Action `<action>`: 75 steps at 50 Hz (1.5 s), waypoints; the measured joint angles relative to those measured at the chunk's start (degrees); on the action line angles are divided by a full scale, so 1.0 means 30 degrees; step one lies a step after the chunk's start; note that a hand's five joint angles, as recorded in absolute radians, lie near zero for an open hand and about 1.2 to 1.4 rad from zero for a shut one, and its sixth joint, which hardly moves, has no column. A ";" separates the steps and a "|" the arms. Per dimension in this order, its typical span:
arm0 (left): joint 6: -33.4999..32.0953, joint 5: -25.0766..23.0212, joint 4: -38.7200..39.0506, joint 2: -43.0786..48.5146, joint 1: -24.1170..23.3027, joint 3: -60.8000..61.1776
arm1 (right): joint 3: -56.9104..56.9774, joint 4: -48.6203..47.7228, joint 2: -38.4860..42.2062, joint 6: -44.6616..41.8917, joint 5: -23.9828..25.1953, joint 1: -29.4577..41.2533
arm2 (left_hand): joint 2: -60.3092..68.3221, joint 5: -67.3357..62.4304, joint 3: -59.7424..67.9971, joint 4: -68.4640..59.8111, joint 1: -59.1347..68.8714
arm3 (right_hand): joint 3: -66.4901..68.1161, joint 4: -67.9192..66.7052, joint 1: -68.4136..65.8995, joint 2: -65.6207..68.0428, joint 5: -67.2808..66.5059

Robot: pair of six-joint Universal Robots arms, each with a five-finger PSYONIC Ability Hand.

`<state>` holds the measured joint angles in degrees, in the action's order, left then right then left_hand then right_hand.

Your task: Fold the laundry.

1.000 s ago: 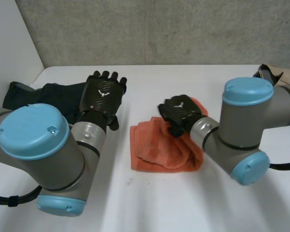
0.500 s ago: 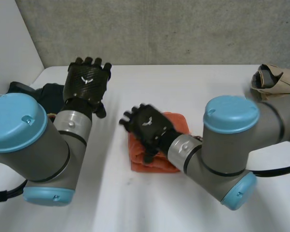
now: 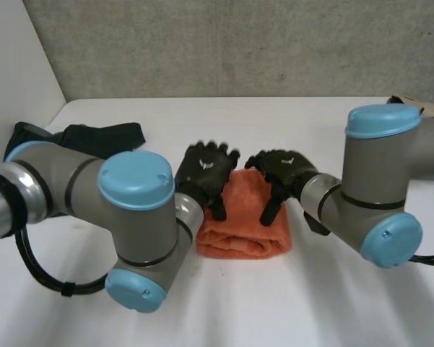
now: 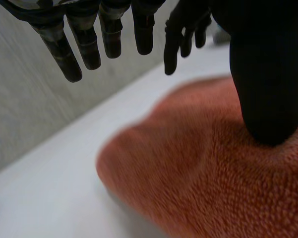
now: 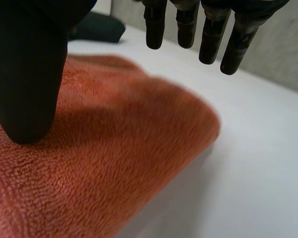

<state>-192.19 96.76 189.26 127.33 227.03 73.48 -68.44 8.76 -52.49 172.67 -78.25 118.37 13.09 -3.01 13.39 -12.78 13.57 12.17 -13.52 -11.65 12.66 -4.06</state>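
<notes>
A folded orange towel [image 3: 242, 225] lies in the middle of the white table [image 3: 289, 303]. My left hand [image 3: 206, 168] is over the towel's far left corner, open with straight fingers. In the left wrist view its thumb [image 4: 268, 84] rests on the towel [image 4: 188, 168] while the fingers [image 4: 84, 42] stay off the cloth. My right hand [image 3: 281, 170] is open over the far right corner. Seen from the right wrist, its thumb [image 5: 25, 74] touches the towel [image 5: 114, 163] and its fingers [image 5: 208, 29] hang above it. The right hand's fingers [image 4: 186, 27] also show beyond my left fingertips.
A dark garment [image 3: 79, 137] lies at the table's back left, also seen past my right thumb [image 5: 96, 27]. A tan cloth [image 3: 422, 108] peeks out behind the right arm at the back right. A grey wall [image 3: 238, 43] closes the far side.
The right hand let go of the towel, swept across it and now sits open at its right side. The left hand came from the dark garment to the towel's left corner.
</notes>
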 measured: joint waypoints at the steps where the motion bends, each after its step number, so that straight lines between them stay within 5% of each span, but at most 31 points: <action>1: -0.0013 0.0093 -0.0328 0.0197 0.0007 -0.0041 | 0.0139 0.0120 0.0336 -0.0029 0.0098 0.0006 | 0.0000 -0.0002 0.0000 0.0002 0.0000 | 0.0000 0.0000 0.0000 0.0000 0.0000; 14: -0.1430 0.1212 -0.2058 0.1965 0.0025 -0.0188 | 0.0514 0.0330 0.2053 -0.2301 -0.0288 0.0203 | 0.0000 -0.0002 0.0000 0.0002 0.0000 | 0.0000 0.0002 0.0186 0.0000 0.0064; 26: -0.1538 0.0554 -0.1364 -0.1614 0.0008 0.0086 | -0.0923 -0.0822 -0.1239 -0.2908 -0.0955 0.0275 | 0.0000 0.0066 0.0000 0.0002 -0.0002 | 0.0000 0.0000 0.0221 0.0002 0.0067; 34: -0.1516 -0.2286 -0.0944 -0.5835 0.0726 0.1256 | -0.5068 -0.3645 -0.4590 -0.3187 -0.1578 0.0437 | 0.0000 0.0063 0.0000 0.0002 -0.0002 | 0.0000 0.0000 0.0221 0.0002 0.0067; 38: -0.1505 -0.4655 -0.1061 -0.7127 0.1235 0.1855 | -0.7429 -0.5221 -0.5474 -0.3527 -0.1703 0.0727 | 0.0000 0.0063 0.0000 0.0002 -0.0002 | 0.0000 0.0000 0.0221 0.0002 0.0067; 39: -0.1491 -0.6931 -0.1238 -0.8035 0.1636 0.2361 | -0.9113 -0.6439 -0.5899 -0.3866 -0.1745 0.1020 | 0.0000 0.0063 0.0000 0.0002 0.0000 | 0.0000 0.0000 0.0221 0.0002 0.0067; 43: -0.1478 -0.9806 -0.1866 -0.8868 0.2052 0.2943 | -1.1256 -0.8991 -0.5560 -0.4913 -0.1848 0.2103 | 0.0000 0.0064 0.0000 0.0002 -0.0002 | 0.0000 0.0000 0.0221 0.0000 0.0067; 47: -0.1473 -1.1262 -0.2424 -0.9244 0.2228 0.3230 | -1.2114 -1.1026 -0.4432 -0.5769 -0.1945 0.2988 | 0.0000 0.0064 0.0000 0.0002 0.0000 | 0.0000 0.0000 0.0221 0.0000 0.0067; 58: -0.1443 -1.1471 -0.2661 -0.9278 0.2207 0.3272 | -1.0847 -1.3185 -0.1622 -0.6853 -0.1928 0.3388 | 0.0000 0.0063 0.0000 0.0002 -0.0002 | 0.0632 -0.0151 0.0006 0.0481 -0.0163; 75: -0.1416 -1.1360 -0.2616 -0.9249 0.2198 0.3293 | -0.7873 -1.3154 0.0331 -0.7106 -0.1593 0.3170 | 0.0000 0.0064 0.0000 0.0002 0.0000 | 0.9525 -0.9050 -0.7469 0.9491 -0.7613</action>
<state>-196.43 62.68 181.41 99.58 233.62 83.36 -92.06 -30.70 -51.50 151.35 -83.02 127.88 13.09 -2.82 13.39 -12.77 13.57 40.74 -40.67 -34.05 41.14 -26.89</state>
